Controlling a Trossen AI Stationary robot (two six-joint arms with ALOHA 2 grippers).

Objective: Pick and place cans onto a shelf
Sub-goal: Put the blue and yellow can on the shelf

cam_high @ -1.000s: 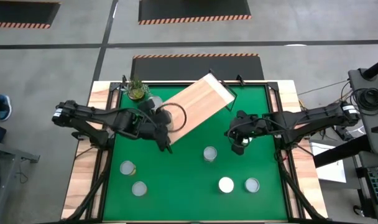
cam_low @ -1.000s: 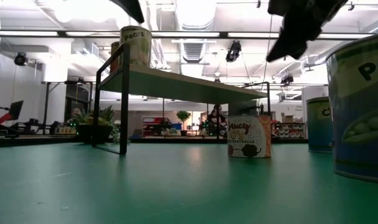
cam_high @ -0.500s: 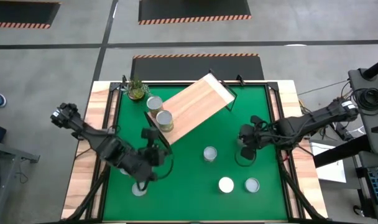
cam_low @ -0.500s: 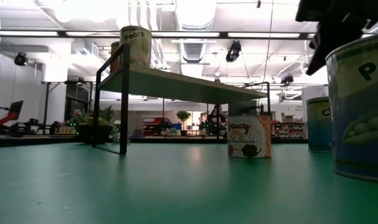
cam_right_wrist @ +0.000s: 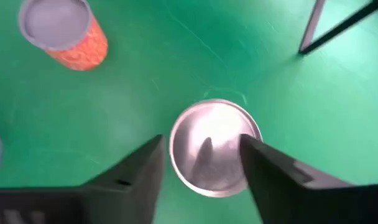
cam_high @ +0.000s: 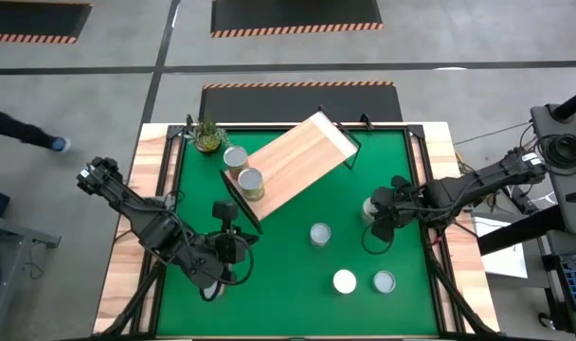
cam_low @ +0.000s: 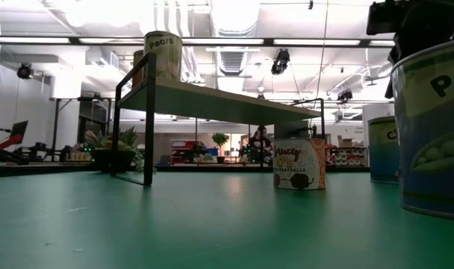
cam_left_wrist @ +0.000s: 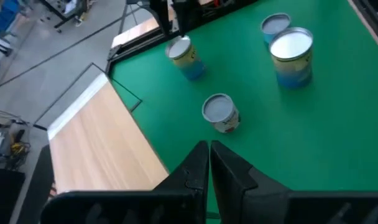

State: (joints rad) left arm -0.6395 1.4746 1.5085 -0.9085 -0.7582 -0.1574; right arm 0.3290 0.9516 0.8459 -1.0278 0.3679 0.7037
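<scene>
At about eight o'clock on the bench [cam_high: 402, 313], our left gripper [cam_left_wrist: 209, 163] hovers, jaws pressed together. Two cans [cam_high: 243, 170] stand on the shelf [cam_high: 297, 161] at eleven o'clock; one label reads "Pears". At three o'clock our right gripper [cam_right_wrist: 204, 155] hangs above a silver-topped can [cam_right_wrist: 215, 144], jaws spread astride it. Descending off-centre, we could tip it.

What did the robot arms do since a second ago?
The left gripper left the shelf, shut and empty, and swung to the near left. The right gripper moved toward the right edge and opened over a can. Two cans stayed on the shelf.
</scene>
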